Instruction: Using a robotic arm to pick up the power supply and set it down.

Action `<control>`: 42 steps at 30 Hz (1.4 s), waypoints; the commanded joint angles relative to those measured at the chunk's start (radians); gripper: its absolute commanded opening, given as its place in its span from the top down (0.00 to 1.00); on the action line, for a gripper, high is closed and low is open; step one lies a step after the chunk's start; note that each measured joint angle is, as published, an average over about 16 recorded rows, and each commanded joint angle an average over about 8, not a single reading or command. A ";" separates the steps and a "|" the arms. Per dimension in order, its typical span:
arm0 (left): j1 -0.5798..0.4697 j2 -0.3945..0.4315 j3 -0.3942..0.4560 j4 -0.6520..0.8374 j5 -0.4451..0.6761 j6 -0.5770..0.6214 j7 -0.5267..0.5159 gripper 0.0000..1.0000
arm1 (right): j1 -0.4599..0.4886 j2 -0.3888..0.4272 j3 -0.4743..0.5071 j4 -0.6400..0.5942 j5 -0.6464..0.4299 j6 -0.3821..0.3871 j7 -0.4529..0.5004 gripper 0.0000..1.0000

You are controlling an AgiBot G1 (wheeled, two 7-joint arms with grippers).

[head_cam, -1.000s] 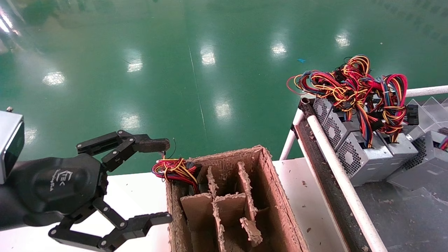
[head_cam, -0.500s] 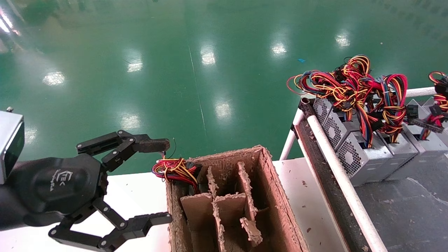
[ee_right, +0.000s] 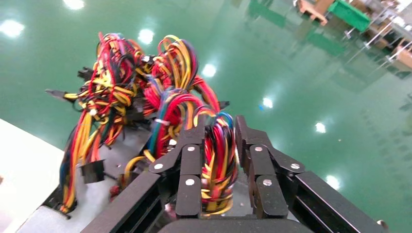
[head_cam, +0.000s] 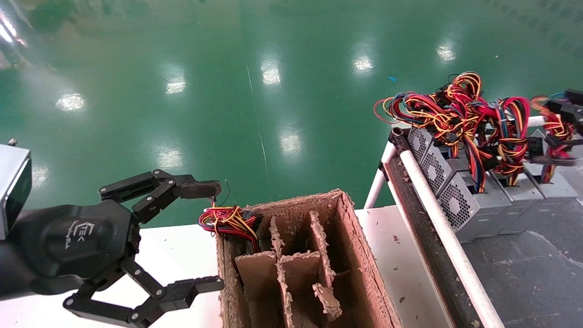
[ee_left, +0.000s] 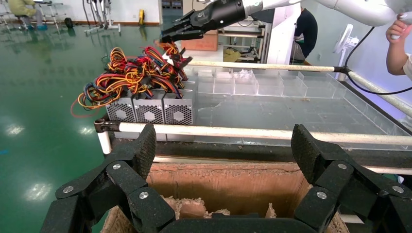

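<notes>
Right wrist view is the one to look at first: our right gripper (ee_right: pixel 218 160) has its jaws clamped together on a fat loop of red, yellow and blue wires, the bundle squeezed right between the two black fingers. So we've got hold of the power supply (head_cam: pixel 553 184) by its cable bunch, not by the metal case. In the head view that unit sits at roughly 3 o'clock, at the far right end of the row of power supplies (head_cam: pixel 460 200) on the dark cart (head_cam: pixel 524 282), with its wires drawn up toward the edge of the picture; the gripper itself is barely in frame there. From the left wrist view we can see the right gripper (ee_left: pixel 187 33) reaching in from above onto the top of the wire tangle, around 11 o'clock.

Our left gripper (head_cam: pixel 207 237) is parked with its jaws wide apart at about 8 o'clock in the head view, above the white table (head_cam: pixel 177 246) and just beside the cardboard box (head_cam: pixel 355 255). That box has torn cardboard dividers (head_cam: pixel 296 269), and one power supply's wires (head_cam: pixel 227 222) already poke out of its back-left slot.

Progress-wise, we'd say the carry is made and the case looks like it's just been set down on the cart. What's left, as we read it: let go of it on the cart and move the gripper away.
</notes>
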 commanded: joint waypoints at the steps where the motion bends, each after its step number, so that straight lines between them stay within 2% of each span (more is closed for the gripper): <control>1: 0.000 0.000 0.000 0.000 0.000 0.000 0.000 0.00 | 0.015 -0.001 -0.009 -0.007 -0.004 -0.017 0.007 0.00; 14: 0.000 0.000 0.000 0.000 0.000 0.000 0.000 0.00 | 0.070 -0.034 0.022 -0.068 0.102 -0.110 -0.008 0.00; 42: 0.000 0.000 0.000 0.000 0.000 0.000 0.000 0.00 | 0.051 -0.127 -0.044 0.009 0.282 -0.370 -0.060 0.00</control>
